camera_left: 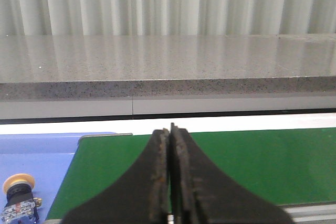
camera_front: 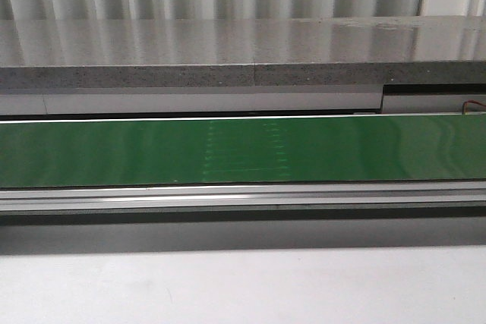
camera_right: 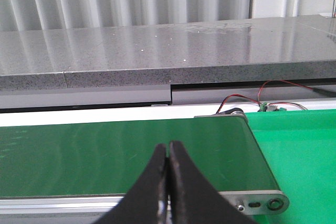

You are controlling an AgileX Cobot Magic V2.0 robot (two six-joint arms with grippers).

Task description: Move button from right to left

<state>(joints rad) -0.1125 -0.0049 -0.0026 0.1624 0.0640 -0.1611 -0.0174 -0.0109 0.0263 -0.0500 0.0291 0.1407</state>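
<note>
The button (camera_left: 18, 198), with a yellow-orange round head and a blue and clear blocky body, lies on a blue surface (camera_left: 42, 156) beside the left end of the green conveyor belt (camera_left: 252, 161); it shows only in the left wrist view. My left gripper (camera_left: 170, 129) is shut and empty above the belt, well to the side of the button. My right gripper (camera_right: 168, 145) is shut and empty above the right end of the belt (camera_right: 105, 156). Neither gripper shows in the front view, where the belt (camera_front: 243, 149) carries nothing.
A grey stone ledge (camera_front: 243, 51) runs behind the belt. A bright green surface (camera_right: 299, 150) lies past the belt's right end, with red and black wires (camera_right: 262, 103) behind it. A metal rail (camera_front: 243, 195) edges the belt's front.
</note>
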